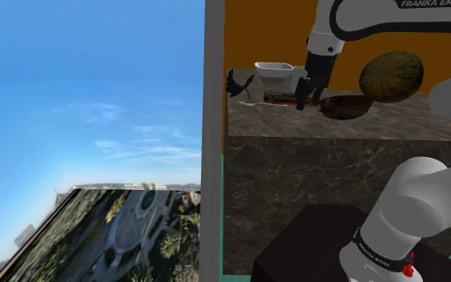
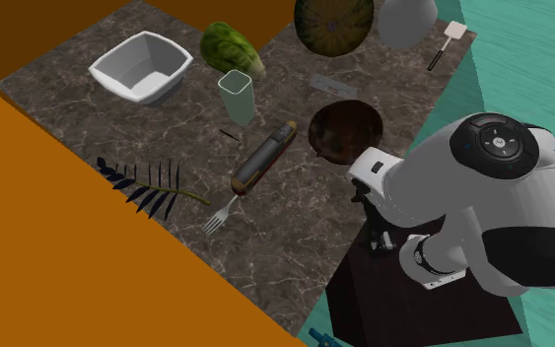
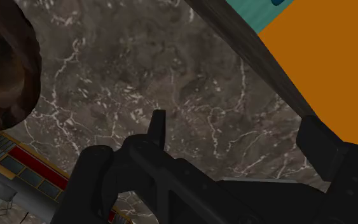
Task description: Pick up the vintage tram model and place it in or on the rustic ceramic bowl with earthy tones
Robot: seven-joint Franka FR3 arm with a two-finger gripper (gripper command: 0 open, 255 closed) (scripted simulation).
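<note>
The end effector (image 3: 238, 137) has its two fingers wide apart. It holds nothing and points down at the bare bench (image 3: 171, 70). The white arm (image 1: 376, 20) says "FRANKA EMIKA" and bends down over the bench. The red tram model (image 3: 21, 160) lies mid-bench, just beside the brown bowl (image 3: 6, 70).

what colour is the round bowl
The round bowl is dark brown, clearest in the second exterior view.

Veined counter (image 2: 275, 246): tram (image 2: 263, 158), brown bowl (image 2: 344, 130), fork (image 2: 221, 214)
</note>
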